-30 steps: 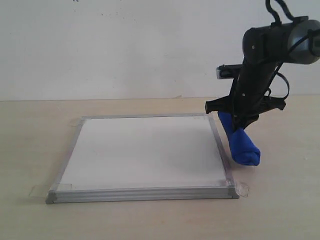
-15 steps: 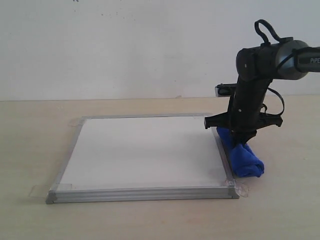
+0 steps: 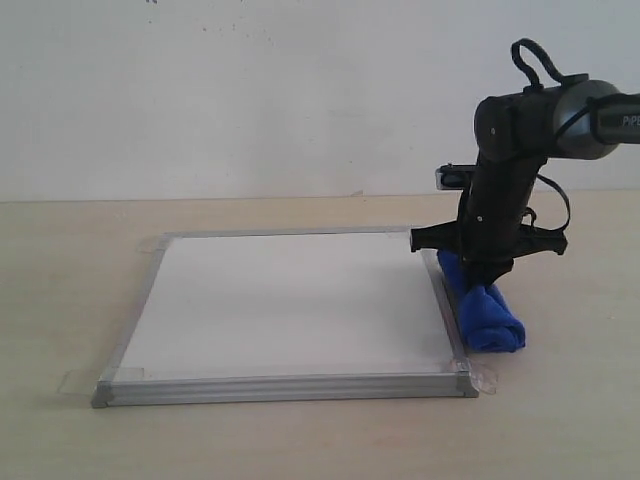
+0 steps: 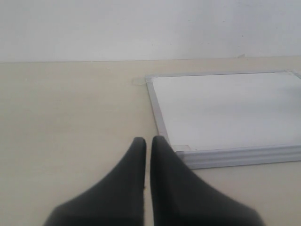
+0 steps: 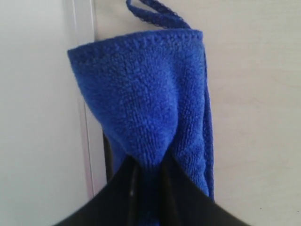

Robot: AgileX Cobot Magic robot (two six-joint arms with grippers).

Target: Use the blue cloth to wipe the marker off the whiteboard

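The whiteboard [image 3: 290, 300] lies flat on the table, silver-framed, its face plain white in every view; the marker is out of view. The blue cloth [image 3: 485, 312] rests on the table, bunched against the board's right frame. My right gripper [image 3: 488, 268] points down over it, shut on the cloth's upper end. The right wrist view shows the black fingers [image 5: 117, 197] pinching the blue cloth [image 5: 141, 94], beside the whiteboard [image 5: 37, 117]. My left gripper [image 4: 148, 141] is shut on nothing, well above bare table near a corner of the whiteboard [image 4: 225, 108]. It does not show in the exterior view.
The tan table [image 3: 560, 420] runs back to a white wall. Clear tape tabs [image 3: 75, 380] stick out at the board's corners, one [image 3: 486, 377] just in front of the cloth. A loop of the cloth [image 5: 155, 16] lies on the table.
The right arm has come down and a little to the left. The cloth, still held in the gripper, lies bunched on the table against the board's right frame.
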